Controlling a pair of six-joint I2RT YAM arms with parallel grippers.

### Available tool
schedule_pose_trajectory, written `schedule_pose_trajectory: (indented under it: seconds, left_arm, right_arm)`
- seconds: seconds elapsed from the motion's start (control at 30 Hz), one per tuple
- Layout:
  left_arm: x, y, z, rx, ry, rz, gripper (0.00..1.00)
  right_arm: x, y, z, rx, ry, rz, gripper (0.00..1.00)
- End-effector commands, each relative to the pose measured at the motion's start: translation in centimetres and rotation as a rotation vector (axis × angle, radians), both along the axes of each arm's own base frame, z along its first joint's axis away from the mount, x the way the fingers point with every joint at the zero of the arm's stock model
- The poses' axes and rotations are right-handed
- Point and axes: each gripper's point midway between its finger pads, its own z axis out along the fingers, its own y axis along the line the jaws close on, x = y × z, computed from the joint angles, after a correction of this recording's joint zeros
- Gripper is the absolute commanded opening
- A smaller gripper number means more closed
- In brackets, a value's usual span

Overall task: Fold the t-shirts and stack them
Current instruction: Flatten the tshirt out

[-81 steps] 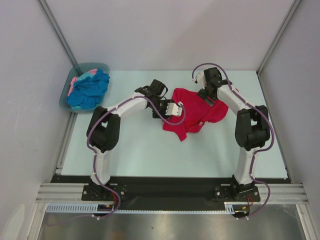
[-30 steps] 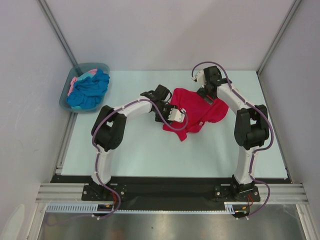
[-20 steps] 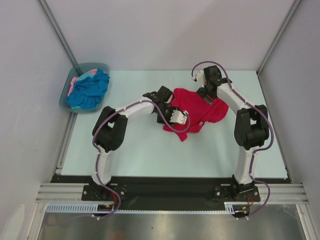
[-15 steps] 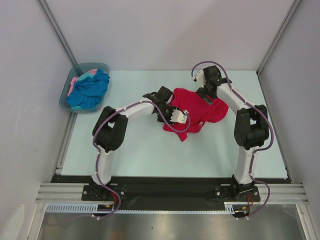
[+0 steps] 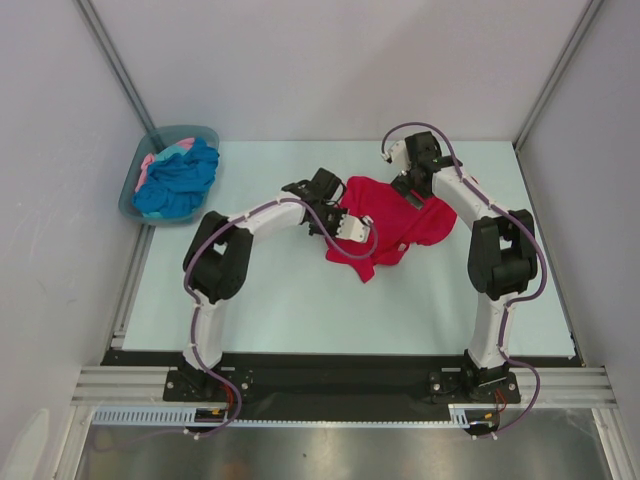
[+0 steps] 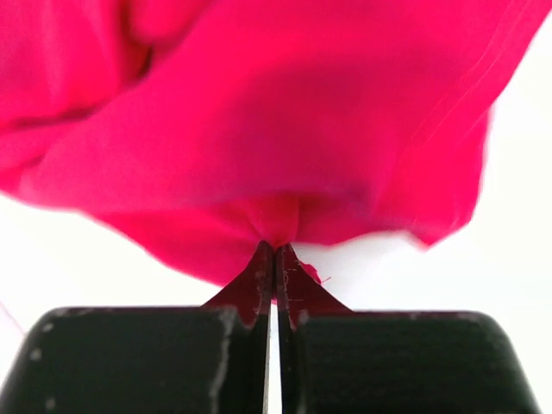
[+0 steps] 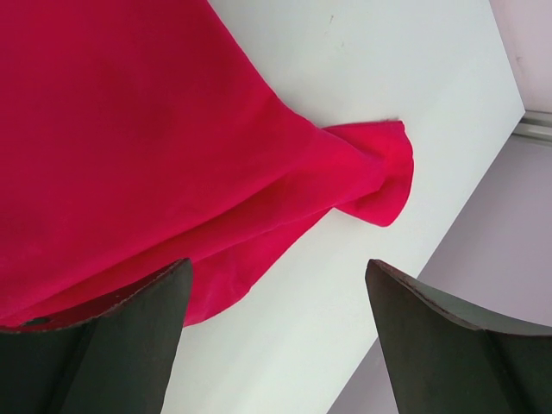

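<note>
Large crimson-red soft cloth t-shirt [image 5: 395, 225] — light, limp, bunches easily; crumpled on tabletop [image 5: 300, 300], well apart from grey-teal plastic tub [image 5: 175, 130]. Pinched at tub-side edge in clenched left end effector [image 6: 274, 259]; right end effector [image 7: 276, 276] released over far side. Probably better gripped at hem corners.

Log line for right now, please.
left hand: shut on red shirt | right hand: open, above red shirt | blue shirt, pink shirt: in tub
</note>
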Motion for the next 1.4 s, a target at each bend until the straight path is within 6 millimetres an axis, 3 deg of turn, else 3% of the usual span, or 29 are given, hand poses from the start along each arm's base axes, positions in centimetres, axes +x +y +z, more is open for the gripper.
schedule_pose_trajectory:
  seconds: [0.0,0.03,0.2,0.23,0.33,0.43,0.47,0.5,0.57,0.6,0.67,0.7,0.77,0.8,0.9,0.93,1.0,1.03,1.07,1.1,1.13,1.17,1.2,1.27,1.37]
  left_arm:
    - [2.9,2.2,6.1,-0.007,-0.128,0.027,0.0]
    - [4.1,3.4,7.6,0.001,-0.176,0.037,0.0]
    - [10.3,9.2,10.0,0.12,-0.325,0.16,0.0]
    - [12.5,10.9,10.5,0.144,-0.364,0.214,0.0]
    - [16.7,14.8,12.1,0.218,-0.477,0.321,0.0]
    - [20.5,17.3,12.0,0.29,-0.604,0.378,0.0]
    - [22.1,17.7,13.0,0.287,-0.686,0.402,0.0]
    - [23.1,18.1,11.3,0.338,-0.707,0.381,0.0]
    - [24.9,19.1,11.9,0.379,-0.776,0.412,0.0]
    - [25.8,19.2,9.8,0.407,-0.772,0.406,0.01]
    - [27.6,20.0,11.1,0.442,-0.861,0.445,0.0]
    - [28.3,20.1,9.9,0.488,-0.889,0.416,0.0]
    - [29.7,20.5,10.2,0.503,-0.967,0.428,0.0]
    - [30.2,20.8,9.0,0.548,-0.977,0.413,0.0]
    - [31.1,21.2,10.3,0.578,-1.064,0.454,0.0]
    - [31.2,21.3,11.3,0.569,-1.099,0.474,0.1]
    - [31.0,21.7,12.3,0.569,-1.138,0.506,0.42]
    - [30.9,21.8,14.2,0.551,-1.184,0.536,0.68]
    - [30.6,22.0,15.3,0.532,-1.204,0.566,0.76]
    - [30.3,22.3,15.7,0.526,-1.211,0.59,0.99]
    - [30.0,22.6,16.8,0.514,-1.222,0.616,1.0]
    - [29.3,22.9,19.3,0.49,-1.245,0.647,1.0]
    - [28.6,22.9,19.0,0.472,-1.226,0.659,1.0]
    - [26.6,22.9,21.9,0.402,-1.23,0.698,1.0]
    - [24.1,21.1,23.5,0.278,-1.157,0.657,1.0]
  right_arm:
    - [0.5,0.2,1.9,0.024,-0.054,-0.012,0.88]
    - [0.5,0.1,1.8,0.024,-0.053,-0.015,0.88]
    - [0.8,0.1,1.5,0.03,-0.057,-0.022,0.88]
    - [0.8,0.3,1.4,0.036,-0.057,-0.023,0.88]
    - [0.9,0.4,1.0,0.038,-0.054,-0.025,0.88]
    - [1.2,0.7,0.9,0.045,-0.056,-0.024,0.88]
    - [1.2,0.7,0.8,0.045,-0.053,-0.024,0.88]
    - [1.3,0.7,1.0,0.048,-0.057,-0.024,0.88]
    - [1.3,0.7,0.9,0.05,-0.054,-0.025,0.88]
    - [1.3,0.7,1.0,0.051,-0.053,-0.023,0.88]
    - [1.3,0.7,0.9,0.049,-0.052,-0.022,0.88]
    - [1.2,0.7,1.0,0.052,-0.053,-0.022,0.88]
    - [1.1,0.6,0.7,0.054,-0.046,-0.026,0.88]
    - [1.0,0.7,0.8,0.057,-0.047,-0.024,0.88]
    - [0.8,0.5,0.8,0.057,-0.045,-0.032,0.88]
    - [0.6,0.4,0.6,0.058,-0.04,-0.032,0.88]
    - [0.3,0.4,0.4,0.064,-0.033,-0.036,0.88]
    - [0.0,0.4,0.4,0.063,-0.031,-0.034,0.88]
    - [-0.1,0.3,0.2,0.064,-0.029,-0.038,0.88]
    - [-0.2,0.3,0.2,0.064,-0.027,-0.037,0.88]
    - [-0.3,0.3,0.3,0.067,-0.03,-0.038,0.88]
    - [-0.6,0.2,0.1,0.066,-0.024,-0.04,0.88]
    - [-0.7,0.2,0.1,0.066,-0.023,-0.038,0.88]
    - [-1.0,0.2,0.1,0.07,-0.022,-0.037,0.88]
    - [-1.3,0.1,0.3,0.065,-0.023,-0.032,0.88]
